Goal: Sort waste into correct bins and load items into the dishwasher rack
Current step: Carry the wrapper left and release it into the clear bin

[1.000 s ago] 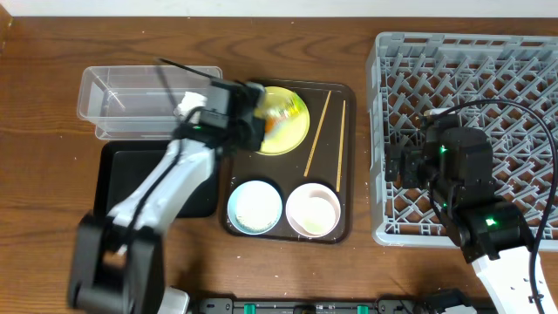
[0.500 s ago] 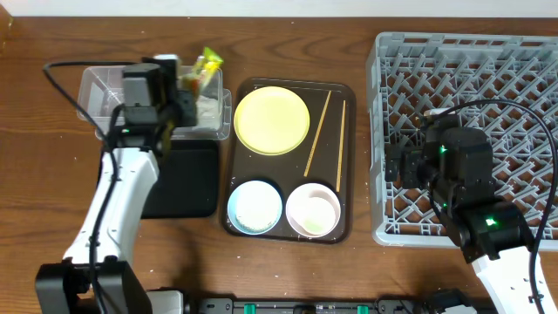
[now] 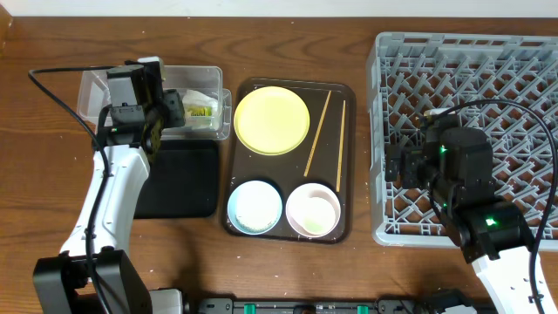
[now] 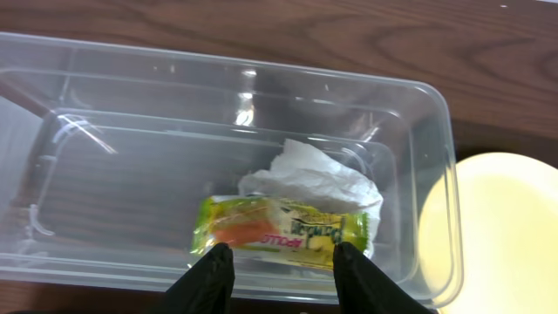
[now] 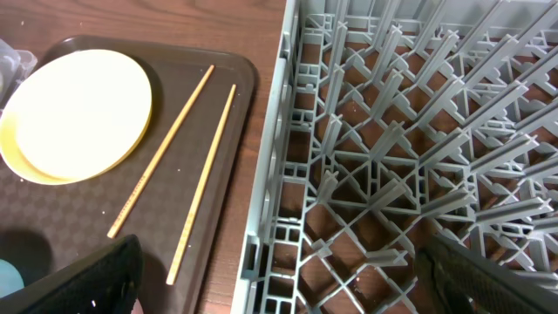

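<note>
The green-and-yellow snack wrapper [image 4: 279, 231] [image 3: 200, 110] lies inside the clear tub [image 4: 436, 96] [image 3: 96, 83], against a crumpled white napkin [image 4: 323, 183]. My left gripper [image 4: 283, 251] [image 3: 170, 109] hovers just above the tub, open, with nothing between its fingers. The yellow plate [image 3: 272, 120], two chopsticks [image 3: 318, 131] [image 5: 161, 148], a light blue bowl [image 3: 255, 207] and a pale pink-white bowl [image 3: 313, 209] rest on the brown tray. My right gripper [image 5: 288, 279] [image 3: 405, 161] stands wide open and empty over the left edge of the grey rack [image 3: 471, 87] [image 5: 392, 131].
A shallow black tray [image 3: 187, 179] sits in front of the clear tub, under my left arm. The brown serving tray [image 3: 344, 92] lies between the bins and the rack, with a narrow strip of wooden table on each side.
My left arm swung from the yellow plate to the clear tub carrying the wrapper. Its jaws then opened and the wrapper now lies in the tub. The right arm stayed still.
</note>
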Robot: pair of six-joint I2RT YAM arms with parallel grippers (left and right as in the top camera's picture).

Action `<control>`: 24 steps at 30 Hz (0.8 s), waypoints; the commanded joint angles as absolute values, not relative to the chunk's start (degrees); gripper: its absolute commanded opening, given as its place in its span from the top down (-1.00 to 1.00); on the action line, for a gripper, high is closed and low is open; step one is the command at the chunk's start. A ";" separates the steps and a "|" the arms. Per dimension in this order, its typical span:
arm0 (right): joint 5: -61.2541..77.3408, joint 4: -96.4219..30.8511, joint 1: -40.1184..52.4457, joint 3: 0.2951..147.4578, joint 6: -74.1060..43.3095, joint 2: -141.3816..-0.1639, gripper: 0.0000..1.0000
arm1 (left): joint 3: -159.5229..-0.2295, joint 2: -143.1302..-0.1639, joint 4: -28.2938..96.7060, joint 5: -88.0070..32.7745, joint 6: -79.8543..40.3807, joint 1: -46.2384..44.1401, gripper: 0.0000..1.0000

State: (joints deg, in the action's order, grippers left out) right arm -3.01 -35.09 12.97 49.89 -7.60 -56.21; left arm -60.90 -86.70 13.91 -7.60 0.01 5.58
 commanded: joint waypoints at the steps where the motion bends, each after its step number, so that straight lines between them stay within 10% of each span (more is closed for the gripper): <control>1: -2.96 -35.18 11.64 51.27 -7.25 -56.25 -0.98 | -61.76 -85.82 14.63 -11.09 -0.30 5.65 0.18; 10: -2.98 -35.14 11.64 51.27 -7.25 -56.27 -0.98 | -61.76 -82.06 25.76 -16.32 -7.94 3.66 0.02; 17: -2.98 -35.11 11.64 51.27 -7.25 -56.27 -0.99 | -61.73 -82.02 38.61 -16.56 -8.51 0.10 -0.68; 24: -3.01 -34.98 11.64 51.27 -7.25 -56.27 -0.99 | -61.73 -82.02 43.48 -21.41 -8.47 -0.36 -0.73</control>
State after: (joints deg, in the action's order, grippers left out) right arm -3.01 -35.07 12.97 49.93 -7.60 -56.21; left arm -60.90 -82.39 43.00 -17.82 -7.92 -0.23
